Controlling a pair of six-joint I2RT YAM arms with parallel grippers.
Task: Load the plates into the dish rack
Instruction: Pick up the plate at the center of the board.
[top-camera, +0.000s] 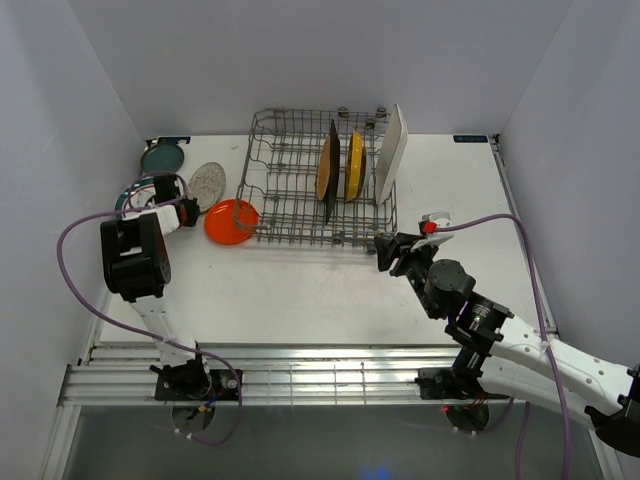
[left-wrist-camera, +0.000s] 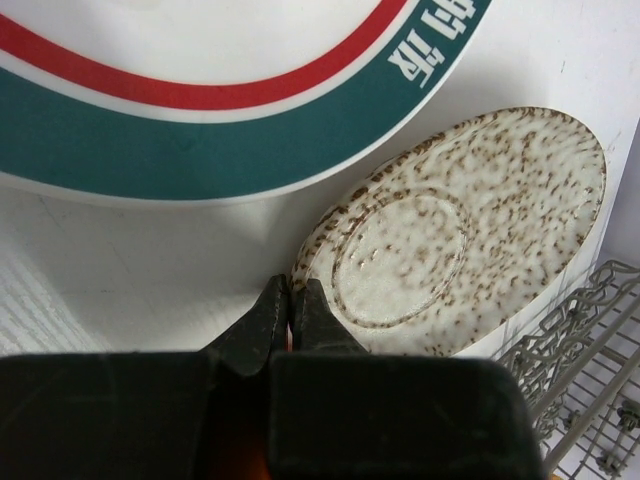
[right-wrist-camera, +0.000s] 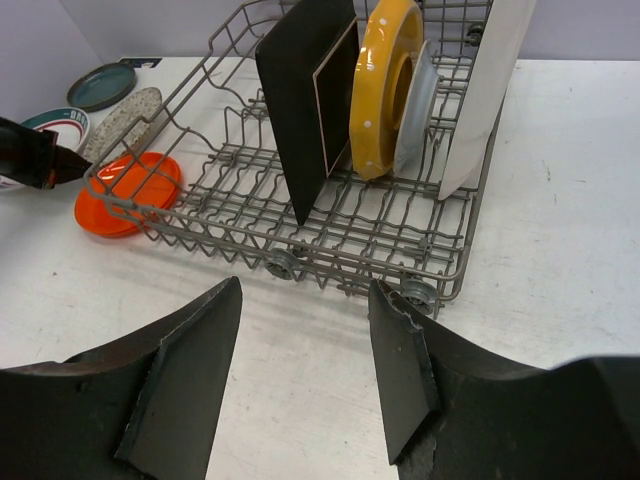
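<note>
From above: a grey wire dish rack (top-camera: 290, 200) sits far-centre on a white table (top-camera: 300, 290), holding a wood-tone plate (top-camera: 322, 168), dark square plate (top-camera: 333, 172), yellow plate (top-camera: 355, 165) and white rectangular plate (top-camera: 392, 153) on edge. An orange plate (top-camera: 231, 221) lies flat just beside its left side, a speckled plate (top-camera: 207, 181) just beyond. Left wrist: the left gripper (left-wrist-camera: 290, 300) is pinched closed on the speckled plate's rim, near a teal-and-red-banded white plate (left-wrist-camera: 200, 100). Right wrist: the right gripper (right-wrist-camera: 305, 300) stands spread partway, empty, facing the rack's near side
</note>
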